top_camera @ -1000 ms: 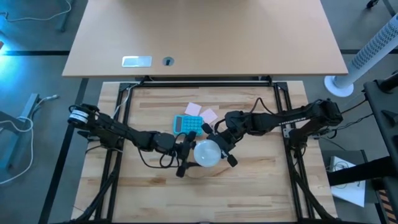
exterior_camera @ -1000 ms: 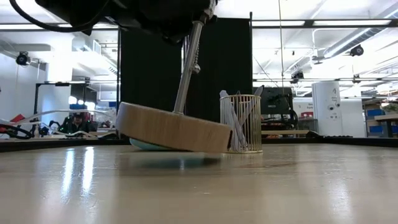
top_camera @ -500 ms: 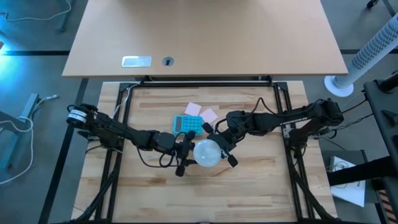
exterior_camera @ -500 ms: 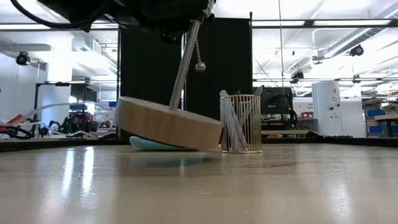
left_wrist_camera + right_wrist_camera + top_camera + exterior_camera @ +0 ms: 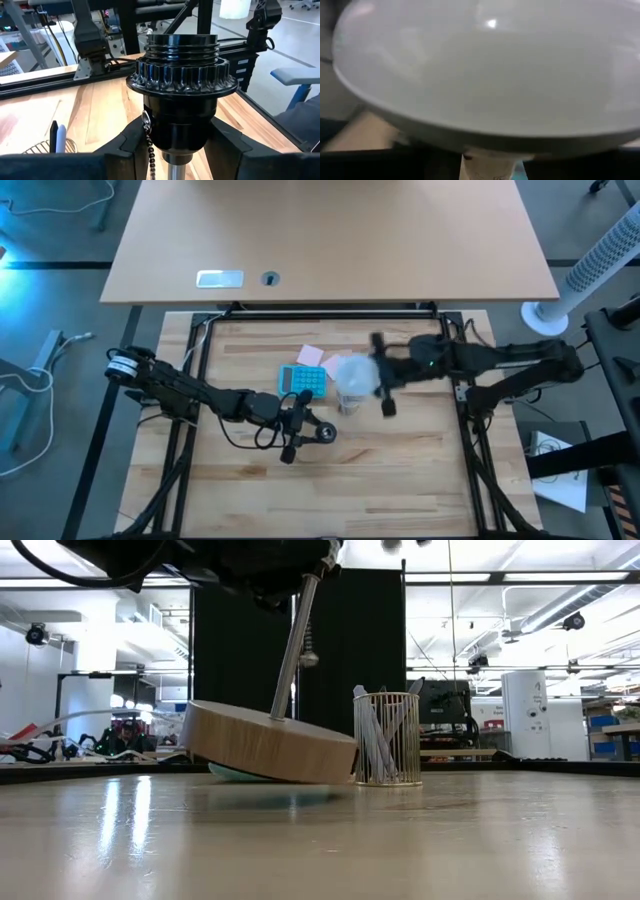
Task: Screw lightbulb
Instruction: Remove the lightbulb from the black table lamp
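High view: right gripper (image 5: 381,377) grips lightbulb (image 5: 349,376); left gripper (image 5: 303,432) clasps socket (image 5: 325,433).

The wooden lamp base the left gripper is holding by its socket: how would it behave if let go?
The wooden disc base sits tilted, one edge raised, so it would probably drop flat. Gripped high at the black socket by the left gripper, it looks bottom-heavy to steer, likely rigid.
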`<state>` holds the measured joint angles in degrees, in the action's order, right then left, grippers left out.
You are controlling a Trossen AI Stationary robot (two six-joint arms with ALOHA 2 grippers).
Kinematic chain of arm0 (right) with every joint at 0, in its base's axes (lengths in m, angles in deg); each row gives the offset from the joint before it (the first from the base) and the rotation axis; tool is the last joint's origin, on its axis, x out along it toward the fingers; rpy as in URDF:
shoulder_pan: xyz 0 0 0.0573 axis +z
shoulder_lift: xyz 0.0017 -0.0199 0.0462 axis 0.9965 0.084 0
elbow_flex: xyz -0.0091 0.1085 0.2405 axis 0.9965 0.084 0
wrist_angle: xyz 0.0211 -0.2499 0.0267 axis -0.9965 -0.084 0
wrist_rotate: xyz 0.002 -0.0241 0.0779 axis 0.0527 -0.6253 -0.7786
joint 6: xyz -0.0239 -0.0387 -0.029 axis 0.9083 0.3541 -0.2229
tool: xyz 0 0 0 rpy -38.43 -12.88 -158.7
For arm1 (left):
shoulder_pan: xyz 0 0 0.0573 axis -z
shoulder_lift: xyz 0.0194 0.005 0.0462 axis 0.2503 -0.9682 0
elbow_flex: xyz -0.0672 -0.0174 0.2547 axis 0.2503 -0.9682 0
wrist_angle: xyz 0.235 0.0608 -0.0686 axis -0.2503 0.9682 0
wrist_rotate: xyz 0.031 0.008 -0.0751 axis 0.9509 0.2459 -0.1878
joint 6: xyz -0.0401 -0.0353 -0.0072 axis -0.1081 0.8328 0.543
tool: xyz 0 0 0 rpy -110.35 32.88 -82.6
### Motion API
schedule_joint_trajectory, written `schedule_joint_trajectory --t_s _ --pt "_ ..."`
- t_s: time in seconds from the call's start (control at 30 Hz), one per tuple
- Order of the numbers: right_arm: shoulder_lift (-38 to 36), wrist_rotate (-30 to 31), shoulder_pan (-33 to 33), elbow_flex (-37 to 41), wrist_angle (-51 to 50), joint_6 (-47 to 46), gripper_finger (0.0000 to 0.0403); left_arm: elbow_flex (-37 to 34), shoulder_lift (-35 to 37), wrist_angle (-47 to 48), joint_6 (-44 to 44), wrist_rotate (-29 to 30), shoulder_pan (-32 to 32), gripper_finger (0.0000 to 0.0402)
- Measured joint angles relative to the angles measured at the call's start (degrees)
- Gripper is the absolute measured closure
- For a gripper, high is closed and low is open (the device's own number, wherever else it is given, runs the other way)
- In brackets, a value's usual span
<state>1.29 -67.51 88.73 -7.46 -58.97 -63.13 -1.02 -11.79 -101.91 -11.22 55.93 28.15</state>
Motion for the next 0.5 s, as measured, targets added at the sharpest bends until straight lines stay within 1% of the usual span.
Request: schedule_joint_trajectory --t_s 0.1,0.13,0.23,0.33,0.43,0.5 --pt "-2.6 8.0 -3.1 0.0 -7.9 -4.6 0.0266 0.0 0.0 0.0 0.0 0.0 0.0 0.0264" --pt "-3.1 9.3 -4.4 0.0 -10.4 -6.2 0.0267 0.0 0.0 -0.1 0.0 0.0 0.0 0.0264" --pt "-3.8 10.5 -9.6 0.0 -18.0 -9.6 0.0266 0.0 0.0 -0.5 0.0 0.0 0.0 0.0264" --pt "-3.2 11.7 -15.7 0.3 -24.4 -10.3 0.026 0.0 0.0 -0.4 0.0 0.0 0.0 0.0264" --pt "-1.9 12.4 -21.7 2.0 -27.3 -9.9 0.0261 0.0 0.0 -0.8 0.5 0.0 0.0 0.0264" --pt "-1.0 11.8 -25.5 3.5 -28.0 -9.5 0.0266 0.0 0.0 -0.8 0.5 0.1 0.0 0.0264"
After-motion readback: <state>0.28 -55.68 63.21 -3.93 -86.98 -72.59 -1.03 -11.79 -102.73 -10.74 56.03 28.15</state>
